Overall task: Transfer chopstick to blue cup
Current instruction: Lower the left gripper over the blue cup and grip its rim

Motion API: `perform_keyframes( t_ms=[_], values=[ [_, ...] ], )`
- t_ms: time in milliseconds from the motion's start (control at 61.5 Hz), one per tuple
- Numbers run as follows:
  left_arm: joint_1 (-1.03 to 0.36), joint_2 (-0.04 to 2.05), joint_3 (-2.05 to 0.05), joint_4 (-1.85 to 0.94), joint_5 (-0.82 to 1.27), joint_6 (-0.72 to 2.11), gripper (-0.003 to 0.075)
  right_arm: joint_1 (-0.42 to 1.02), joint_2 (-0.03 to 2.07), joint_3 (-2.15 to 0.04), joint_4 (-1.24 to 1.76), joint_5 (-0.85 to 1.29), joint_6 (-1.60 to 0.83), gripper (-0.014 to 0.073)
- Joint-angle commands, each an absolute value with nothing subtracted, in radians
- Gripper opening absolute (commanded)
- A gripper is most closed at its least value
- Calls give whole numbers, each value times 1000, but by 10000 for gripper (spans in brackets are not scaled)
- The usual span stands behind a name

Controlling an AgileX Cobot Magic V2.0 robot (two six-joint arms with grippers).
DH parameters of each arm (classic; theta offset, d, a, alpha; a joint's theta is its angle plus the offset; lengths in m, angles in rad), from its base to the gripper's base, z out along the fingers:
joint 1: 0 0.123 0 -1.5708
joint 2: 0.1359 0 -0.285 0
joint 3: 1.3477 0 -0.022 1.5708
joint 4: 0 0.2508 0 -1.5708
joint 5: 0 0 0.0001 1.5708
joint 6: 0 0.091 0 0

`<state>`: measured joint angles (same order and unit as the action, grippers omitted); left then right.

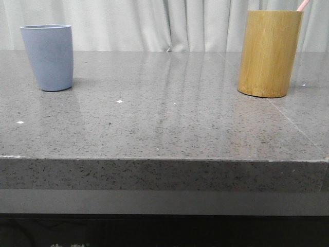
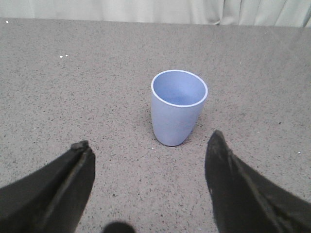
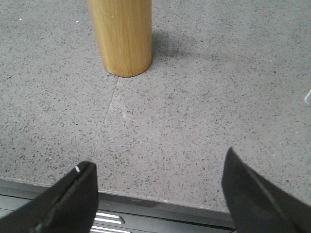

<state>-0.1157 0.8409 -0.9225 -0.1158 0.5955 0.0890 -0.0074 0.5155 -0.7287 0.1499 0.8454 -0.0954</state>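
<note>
Black fingers (image 2: 58, 189) of the left gripper (image 2: 150, 141) are seen close up in the left wrist view, spread wide apart with nothing held between them. Just past the open fingers, the blue cup (image 2: 176, 109) is seen standing upright on the table (image 2: 73, 97). The cup is looked into from above, and nothing is seen inside it. No thing is placed between this gripper and the cup.

The right gripper (image 3: 158, 167) is also held wide open, and nothing is gripped by it. Its dark fingers (image 3: 73, 199) are seen above the near edge of the table. A thin seam in the stone (image 3: 104, 124) is seen running from that edge toward the bamboo holder (image 3: 124, 34), which is set upright farther on. The way between is bare.

From the front, the blue cup (image 1: 48, 56) is found far to the left and the bamboo holder (image 1: 269, 51) far to the right, well apart. The chopstick (image 1: 303, 5) is kept in the bamboo holder, and its pink tip is seen poking out over the rim, tilted to the right.

The table (image 1: 164, 123) is made of shiny grey speckled stone with a thick front edge. A few small white specks (image 1: 120, 101) are seen on it. Pale curtains (image 1: 154, 23) are hung behind the table.
</note>
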Motion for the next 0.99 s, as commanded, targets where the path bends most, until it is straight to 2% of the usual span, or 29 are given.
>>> perform_keyframes(
  t_ms=[0, 537, 781, 976],
  values=[
    [-123, 917, -1021, -123, 574, 118, 491, -9, 527, -761, 163, 782, -109, 550],
    [-167, 1380, -1424, -97, 708, 203, 491, -9, 527, -761, 163, 778, -109, 550],
    [-187, 1600, -1641, -11, 913, 199, 491, -9, 527, -761, 163, 778, -109, 550],
    [-187, 1725, -1785, -7, 999, 199, 491, -9, 527, -761, 163, 778, -109, 550]
  ],
)
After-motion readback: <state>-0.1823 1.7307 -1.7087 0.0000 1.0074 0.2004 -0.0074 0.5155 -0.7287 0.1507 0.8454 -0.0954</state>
